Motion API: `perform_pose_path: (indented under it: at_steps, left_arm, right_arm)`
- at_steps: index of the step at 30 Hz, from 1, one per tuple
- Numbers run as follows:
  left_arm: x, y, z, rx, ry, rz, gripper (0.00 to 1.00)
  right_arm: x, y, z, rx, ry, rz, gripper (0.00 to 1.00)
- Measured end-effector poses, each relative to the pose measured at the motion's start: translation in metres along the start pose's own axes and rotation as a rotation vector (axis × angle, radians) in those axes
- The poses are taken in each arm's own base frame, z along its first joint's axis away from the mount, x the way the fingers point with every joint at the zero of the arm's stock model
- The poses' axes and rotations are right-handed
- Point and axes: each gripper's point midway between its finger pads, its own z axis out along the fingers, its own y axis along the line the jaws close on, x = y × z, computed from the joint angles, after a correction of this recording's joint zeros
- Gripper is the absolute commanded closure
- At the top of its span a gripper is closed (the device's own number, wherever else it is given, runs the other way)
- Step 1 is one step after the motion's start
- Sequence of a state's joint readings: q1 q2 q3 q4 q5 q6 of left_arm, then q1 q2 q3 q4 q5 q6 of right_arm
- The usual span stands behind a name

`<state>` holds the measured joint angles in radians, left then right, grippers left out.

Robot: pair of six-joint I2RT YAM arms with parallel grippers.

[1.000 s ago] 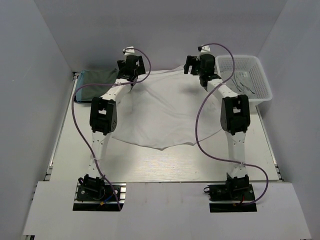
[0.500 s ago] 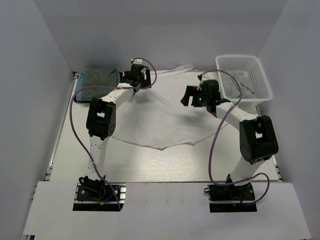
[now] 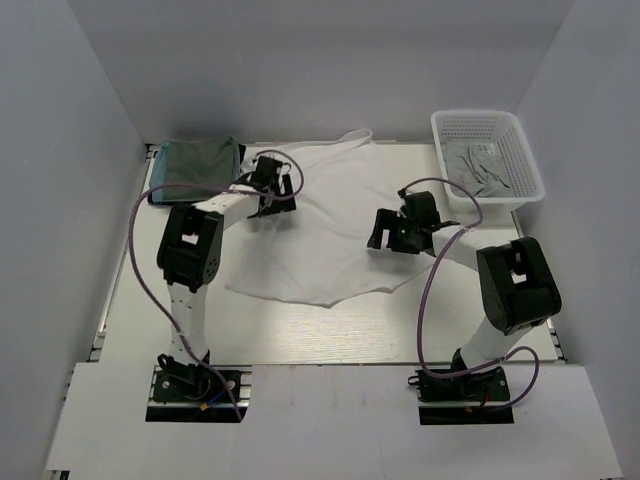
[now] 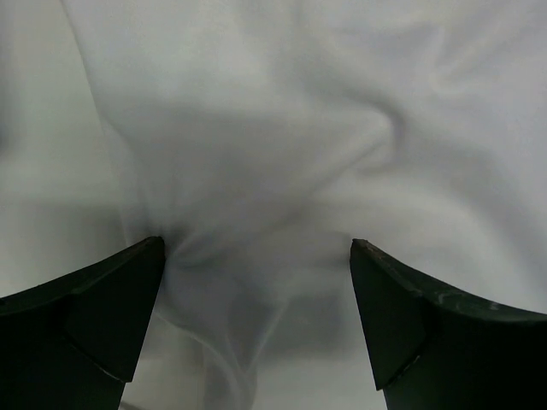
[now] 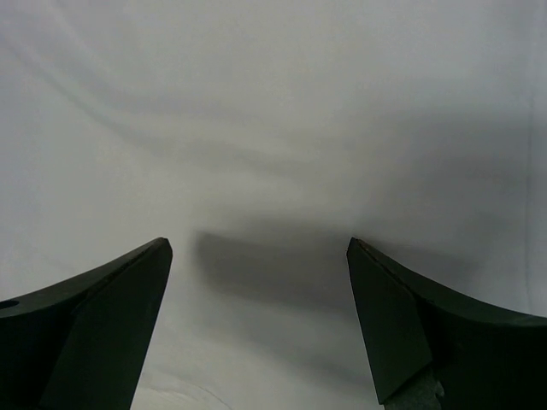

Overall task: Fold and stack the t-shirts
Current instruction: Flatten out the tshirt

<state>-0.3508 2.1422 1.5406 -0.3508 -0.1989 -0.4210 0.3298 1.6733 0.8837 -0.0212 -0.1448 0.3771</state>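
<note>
The white t-shirt point(image 3: 320, 215) is lying spread across the middle of the table point(image 3: 330, 330). The left gripper point(image 3: 270, 204) is hovering over its left part and the right gripper point(image 3: 381, 231) over its right part, both gaping wide and holding nothing. A teal-green t-shirt point(image 3: 200, 160) is sitting folded at the far left, and grey t-shirts point(image 3: 480, 165) are lying in the far-right basket point(image 3: 490, 115).

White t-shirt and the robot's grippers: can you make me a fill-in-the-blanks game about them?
1. The wrinkly cloth t-shirt spread across the table is coloured ____.
2. The folded teal-green t-shirt sits at the table's far ____ corner.
3. The white plastic lattice basket holds crumpled cloth that is pale ____.
4. The left gripper and the right gripper both have their jaws ____.

Missing words: white; left; grey; open.
</note>
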Motion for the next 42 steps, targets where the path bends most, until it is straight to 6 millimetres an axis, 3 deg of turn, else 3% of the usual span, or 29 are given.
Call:
perform_pose_path:
  at_steps: [5,8,13,16,18,21,24,26,28,33,39,42]
  left_arm:
    - [0.072,0.032,-0.057,-0.092,0.121,-0.116,0.0]
    - [0.126,0.037,-0.096,-0.079,0.189,-0.152,0.0]
    - [0.21,0.008,-0.172,0.181,0.323,-0.176,0.0]
    - [0.241,-0.007,-0.209,0.296,0.446,-0.131,0.0]
    - [0.238,-0.017,-0.227,0.356,0.467,-0.088,0.0]
    - [0.192,-0.044,-0.246,0.454,0.356,-0.049,0.0]
    - [0.141,-0.062,-0.257,0.494,0.201,-0.033,0.0]
    - [0.118,-0.065,-0.254,0.467,0.133,-0.03,0.0]
    - [0.098,-0.065,-0.24,0.404,0.076,-0.029,0.0]
    - [0.073,-0.067,-0.19,0.242,0.045,-0.004,0.0]
    - [0.072,-0.063,-0.133,0.117,0.074,0.039,0.0]
    - [0.073,-0.058,-0.104,0.067,0.107,0.048,0.0]
  right_arm:
    - [-0.008,-0.016,0.0,0.113,-0.01,0.047,0.1]
    - [-0.019,-0.02,0.006,0.152,-0.005,0.052,0.1]
    - [-0.047,-0.025,0.015,0.201,-0.047,0.018,0.1]
    - [-0.07,-0.025,0.012,0.228,-0.087,-0.005,0.1]
    - [-0.091,-0.019,0.007,0.223,-0.121,-0.015,0.1]
    - [-0.105,-0.004,-0.008,0.171,-0.174,-0.02,0.1]
    - [-0.085,0.01,-0.034,0.091,-0.19,-0.019,0.1]
    - [-0.063,0.016,-0.048,0.049,-0.183,-0.013,0.1]
    - [-0.042,0.019,-0.055,0.019,-0.154,-0.007,0.1]
    - [0.006,0.013,-0.051,0.017,-0.045,0.035,0.1]
    - [0.051,0.002,-0.046,0.023,0.07,0.096,0.1]
    - [0.059,0.002,-0.039,0.015,0.115,0.119,0.1]
